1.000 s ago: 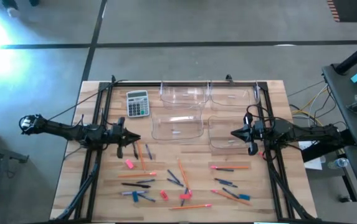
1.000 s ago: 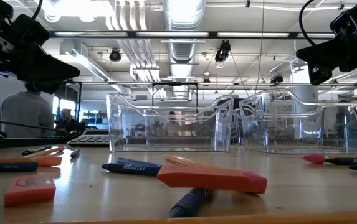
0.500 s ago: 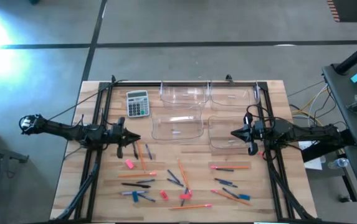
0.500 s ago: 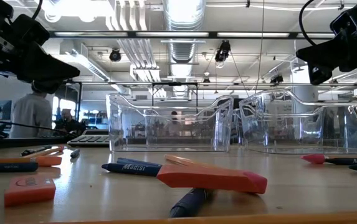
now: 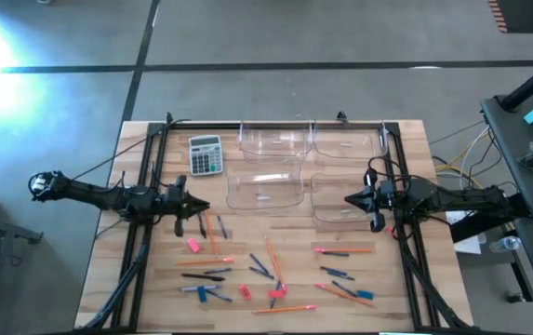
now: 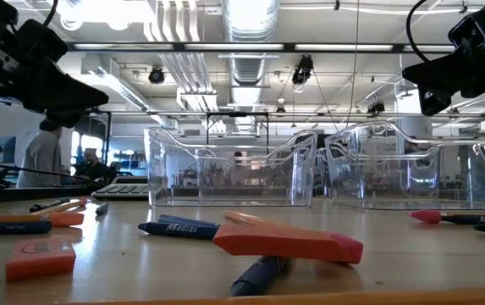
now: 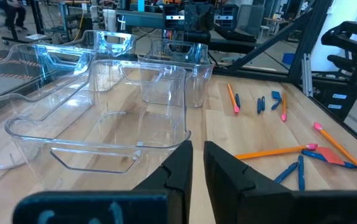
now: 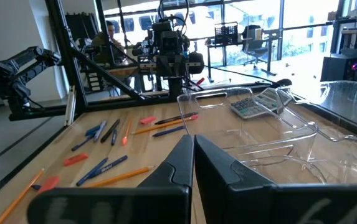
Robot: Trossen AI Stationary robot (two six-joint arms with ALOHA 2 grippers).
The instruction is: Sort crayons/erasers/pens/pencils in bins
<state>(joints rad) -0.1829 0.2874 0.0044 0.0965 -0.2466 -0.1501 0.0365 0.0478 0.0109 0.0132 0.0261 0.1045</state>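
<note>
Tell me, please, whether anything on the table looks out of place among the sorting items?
Only the grey calculator, near the far left corner beside the bins, which are empty. It is not a crayon, eraser, pen or pencil. The pencils and erasers lie scattered unsorted, nothing damaged.

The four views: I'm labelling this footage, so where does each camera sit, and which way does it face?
High view: overhead, straight down on the table; both arms, left pincer, right pincer.
Low view: tabletop height, across scattered items to the bins; arms enter from above.
Left wrist view: past its shut fingers toward the bins.
Right wrist view: past its shut fingers toward the calculator.
Shared: high and right wrist views show the calculator.
</note>
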